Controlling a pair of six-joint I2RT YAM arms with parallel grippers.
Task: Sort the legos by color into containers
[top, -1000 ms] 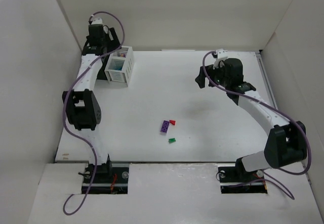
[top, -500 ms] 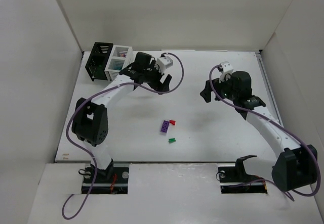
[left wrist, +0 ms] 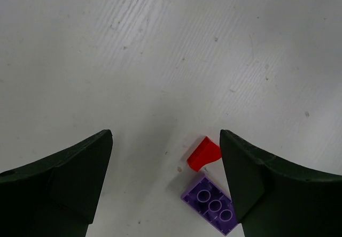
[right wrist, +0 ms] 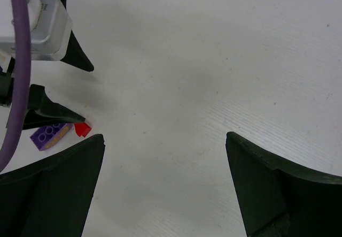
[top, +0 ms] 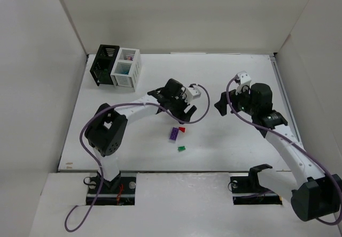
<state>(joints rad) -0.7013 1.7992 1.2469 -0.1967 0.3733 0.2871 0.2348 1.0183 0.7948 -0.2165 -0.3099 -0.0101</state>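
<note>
Three legos lie loose on the table [top: 123,119], a little below the middle of the overhead view. They are a purple brick [left wrist: 210,205], a red wedge [left wrist: 204,153] just beside its upper end, and a small green piece [top: 181,148] apart from them, lower down.

My left gripper [left wrist: 165,138] hangs close to the purple and red pair, fingers spread wide with nothing between them. In its wrist view the red wedge sits low and right of centre, closer to the right-hand finger [left wrist: 256,178] than to the other. The purple brick is lower again, near the bottom edge. Its long axis runs diagonally from upper left to lower right, so it is neither square to the gap nor in line with it.

I judge the left arm is the one for this pick. It needs a shift toward the lower right of its own view, and a wrist turn if I go for the brick. The right gripper [right wrist: 164,138], also spread and empty, is off to the right of the pieces and farther from them. In its wrist view they show only at the left edge.

Both containers stand side by side in the upper left corner of the overhead view, well apart from the legos: a black bin [top: 99,71] and a white bin [top: 134,75]. The white one shows teal and pink pieces [top: 125,69] inside. What the black one holds I cannot tell.
</note>
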